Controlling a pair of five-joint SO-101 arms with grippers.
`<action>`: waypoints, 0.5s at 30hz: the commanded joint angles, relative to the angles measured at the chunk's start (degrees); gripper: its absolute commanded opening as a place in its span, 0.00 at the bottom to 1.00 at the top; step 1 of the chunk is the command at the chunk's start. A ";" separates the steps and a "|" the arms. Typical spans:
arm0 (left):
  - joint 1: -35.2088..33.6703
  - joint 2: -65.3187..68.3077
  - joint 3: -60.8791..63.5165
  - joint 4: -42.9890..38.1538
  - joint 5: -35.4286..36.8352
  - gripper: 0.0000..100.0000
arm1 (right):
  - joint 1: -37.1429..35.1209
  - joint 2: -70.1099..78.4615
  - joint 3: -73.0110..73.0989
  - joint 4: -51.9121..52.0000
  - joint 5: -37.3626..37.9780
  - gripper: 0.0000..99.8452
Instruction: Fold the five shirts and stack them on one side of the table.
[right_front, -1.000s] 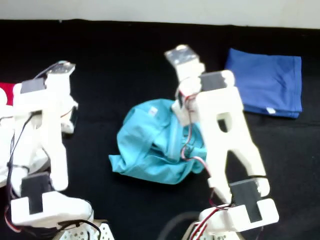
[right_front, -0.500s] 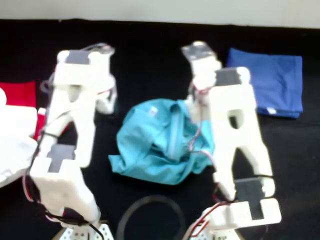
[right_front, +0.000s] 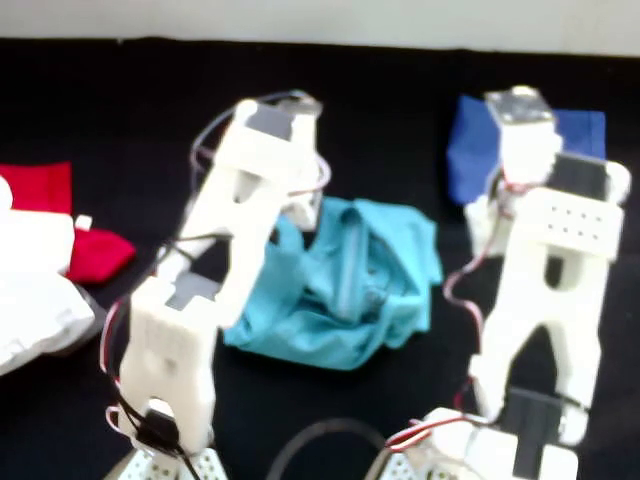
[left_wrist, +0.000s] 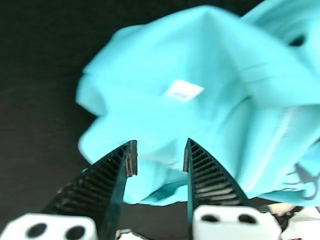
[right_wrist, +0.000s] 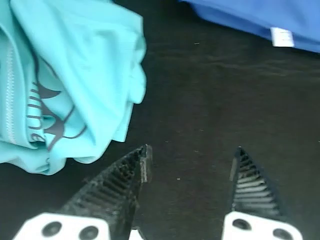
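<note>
A crumpled teal shirt (right_front: 350, 290) lies in a heap at the middle of the black table (right_front: 130, 110). My left gripper (right_front: 300, 212) hangs over the heap's left part; in the left wrist view the left gripper (left_wrist: 159, 152) is open, with the teal shirt (left_wrist: 200, 95) and its white label just beyond the fingertips. My right gripper (right_wrist: 192, 152) is open above bare table, between the teal shirt (right_wrist: 75, 75) and a folded blue shirt (right_wrist: 260, 15). In the high view the right arm (right_front: 555, 260) partly covers the blue shirt (right_front: 468, 150) at the back right.
A red shirt (right_front: 45, 188) and white cloth (right_front: 30, 290) lie at the left edge. A dark cable loop (right_front: 320, 432) rests near the front edge between the arm bases. Open black table runs along the back and front left.
The left arm has swung from the left side over to the teal shirt. The right arm has moved right, off the teal shirt toward the blue one. The teal heap has not moved.
</note>
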 joint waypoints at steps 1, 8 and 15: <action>2.07 0.84 -3.30 -0.09 9.05 0.16 | 2.24 -4.88 -1.80 2.51 2.73 0.25; 3.21 6.02 -8.22 -0.09 19.25 0.16 | 2.15 -9.71 8.40 0.40 3.08 0.25; 1.01 15.43 -14.90 -0.09 19.08 0.16 | 2.15 -14.11 20.00 -5.76 3.08 0.25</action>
